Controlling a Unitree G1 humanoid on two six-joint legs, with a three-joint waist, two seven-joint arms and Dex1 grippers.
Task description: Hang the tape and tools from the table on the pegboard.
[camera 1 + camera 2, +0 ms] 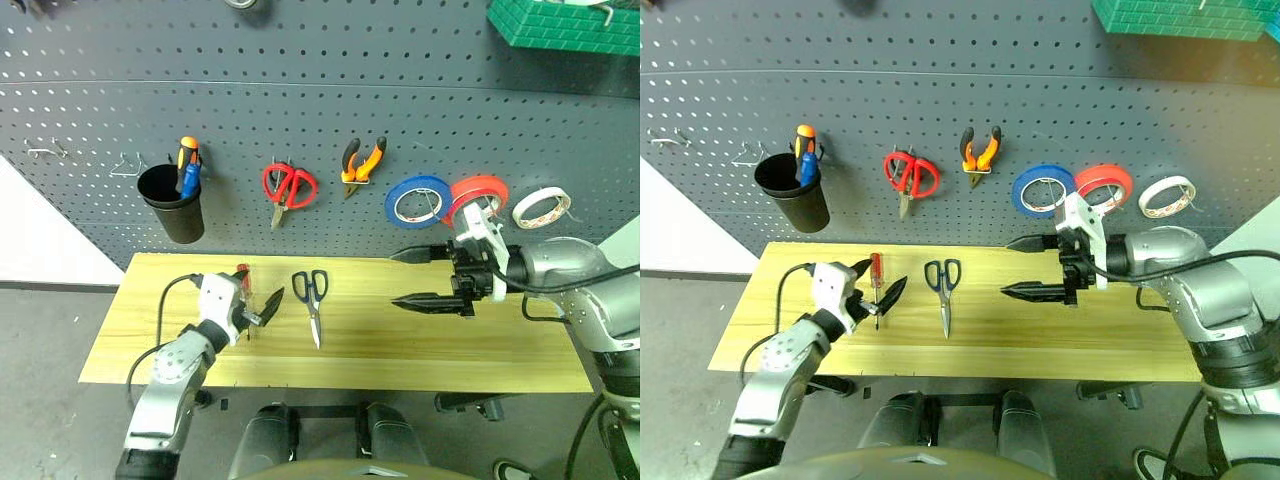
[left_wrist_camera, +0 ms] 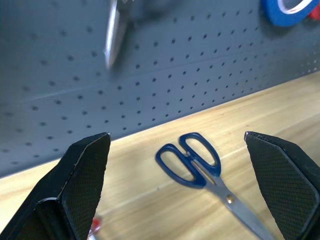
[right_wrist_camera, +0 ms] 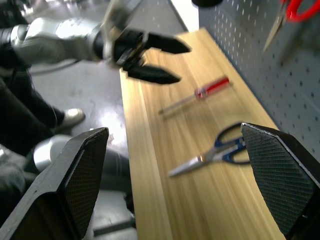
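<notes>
- Dark grey pegboard [image 1: 300, 110] fills the wall ahead; a pale wood tabletop [image 1: 400, 345] runs along its foot.
- My left claw [image 1: 883, 287] hangs well above the tabletop's left part, fingers spread wide, nothing between them.
- Well below its tips lies the red-handled screwdriver [image 1: 876, 285], handle toward the pegboard, shaft toward me. The tips do not touch it.
- Near it on the right, the blue-handled scissors [image 1: 313, 300] lie flat, loops toward the pegboard, blades toward the tabletop's front edge.
- My right claw [image 1: 418, 277] hovers above the tabletop right of centre, pointing toward my left, fingers wide apart and empty, well apart from the scissors.
- On the pegboard directly behind that claw: a blue tape roll [image 1: 418, 200], a red-orange roll [image 1: 476, 194] overlapping it, then the cream-white tape roll [image 1: 541, 207], hung farthest right.
- Orange-and-black pliers [image 1: 362, 162] hang above the scissors' spot; red-handled scissors [image 1: 288, 187] hang to their left.
- Farther left, a black cup [image 1: 172, 203] on the pegboard holds orange and blue screwdrivers [image 1: 187, 167].
- Top right corner: a green basket [image 1: 565, 25].
</notes>
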